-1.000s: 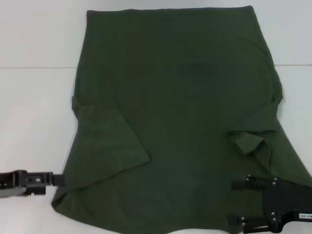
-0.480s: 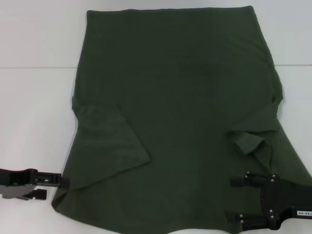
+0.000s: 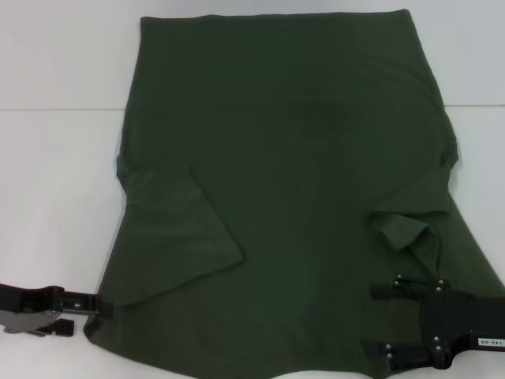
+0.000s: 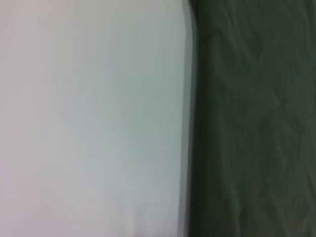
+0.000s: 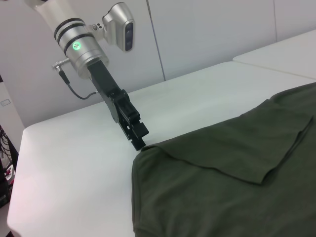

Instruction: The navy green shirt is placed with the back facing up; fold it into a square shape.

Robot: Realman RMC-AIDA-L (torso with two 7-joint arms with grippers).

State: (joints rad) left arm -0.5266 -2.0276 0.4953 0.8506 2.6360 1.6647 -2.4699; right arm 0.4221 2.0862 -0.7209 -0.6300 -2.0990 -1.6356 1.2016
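Note:
The navy green shirt (image 3: 300, 181) lies flat on the white table, plain side up, with both sleeves folded inward. My left gripper (image 3: 106, 308) is at the shirt's near left corner, its tips right at the hem. The right wrist view shows this gripper (image 5: 142, 139) open, with the fingertips slightly apart at the corner of the shirt (image 5: 237, 177). The right gripper (image 3: 377, 320) hovers open over the shirt's near right part, fingers spread wide and nothing between them. In the left wrist view the shirt's edge (image 4: 256, 123) lies beside bare table.
Bare white table (image 3: 55, 197) lies left of the shirt, and a seam (image 3: 63, 108) crosses the table farther back. The right wrist view shows the table's edge (image 5: 10, 197) and a wall (image 5: 207, 34) behind it.
The left gripper has come down at the shirt's near left corner. The right gripper has shifted slightly left and farther back. The shirt has not moved.

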